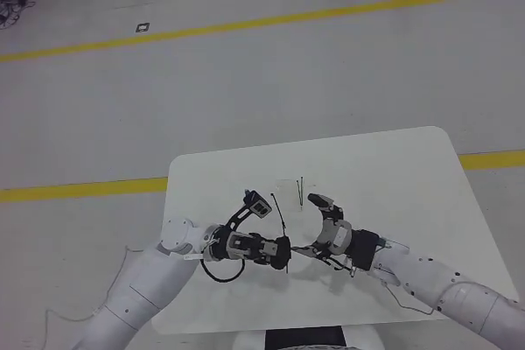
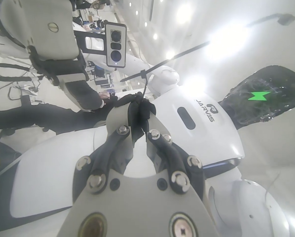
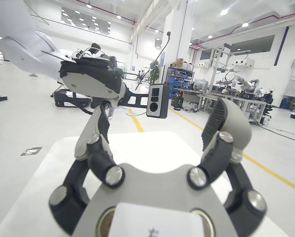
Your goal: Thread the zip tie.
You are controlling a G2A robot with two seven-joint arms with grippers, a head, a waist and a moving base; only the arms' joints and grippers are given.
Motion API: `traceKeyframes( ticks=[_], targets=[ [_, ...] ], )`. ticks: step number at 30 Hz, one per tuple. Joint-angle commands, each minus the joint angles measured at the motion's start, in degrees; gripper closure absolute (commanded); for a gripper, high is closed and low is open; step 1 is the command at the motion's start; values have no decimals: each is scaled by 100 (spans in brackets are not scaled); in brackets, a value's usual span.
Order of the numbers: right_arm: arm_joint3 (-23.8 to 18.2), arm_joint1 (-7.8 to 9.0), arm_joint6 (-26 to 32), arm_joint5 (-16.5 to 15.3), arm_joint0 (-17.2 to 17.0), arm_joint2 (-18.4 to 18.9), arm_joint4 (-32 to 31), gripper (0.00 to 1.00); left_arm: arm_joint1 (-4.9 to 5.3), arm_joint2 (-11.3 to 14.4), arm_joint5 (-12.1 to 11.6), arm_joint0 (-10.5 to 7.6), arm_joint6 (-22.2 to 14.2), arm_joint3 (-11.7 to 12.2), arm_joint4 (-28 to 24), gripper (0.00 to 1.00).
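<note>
A black zip tie (image 1: 280,214) stands above the white table (image 1: 402,175), held at its lower end by my left gripper (image 1: 282,252). In the left wrist view the left gripper (image 2: 140,104) is shut on a short piece of the zip tie (image 2: 162,62) that runs up to the head. The long strap crosses at the head and sticks out on both sides. My right gripper (image 1: 311,229) is just right of the tie. Its fingers are spread wide, and the right gripper (image 3: 159,122) holds nothing. Beyond it the tie's strap (image 3: 159,55) rises from the left gripper.
Two thin loose ties (image 1: 300,187) lie on the table just beyond the grippers. The far and right parts of the table are bare. The table's front edge runs close under both arms.
</note>
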Motion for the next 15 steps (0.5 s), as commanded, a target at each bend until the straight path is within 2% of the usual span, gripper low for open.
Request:
traceKeyframes(
  ticks=[1, 2, 3, 4, 7, 10, 15],
  targets=[
    [17, -32, 10, -10, -17, 39, -48, 0, -1, -3, 1, -3, -6, 10, 1, 100],
    [32, -49, 13, -14, -24, 54, -65, 13, -1, -3, 1, -3, -6, 10, 1, 100],
    [43, -71, -1, -9, -34, 76, -78, 21, -1, -3, 1, -3, -6, 10, 1, 100],
    [52, -89, -31, -8, -46, 93, -76, 35, -1, -3, 1, -3, -6, 10, 1, 100],
    [91, -148, -124, -14, -60, 152, -96, 51, -1, -3, 1, -3, -6, 10, 1, 100],
    [121, -208, -158, -27, -70, 198, -125, 55, -1, -3, 1, -3, -6, 10, 1, 100],
    [170, -308, -144, -119, -91, 221, -200, 51, -1, -3, 1, -3, -6, 10, 1, 100]
  ],
)
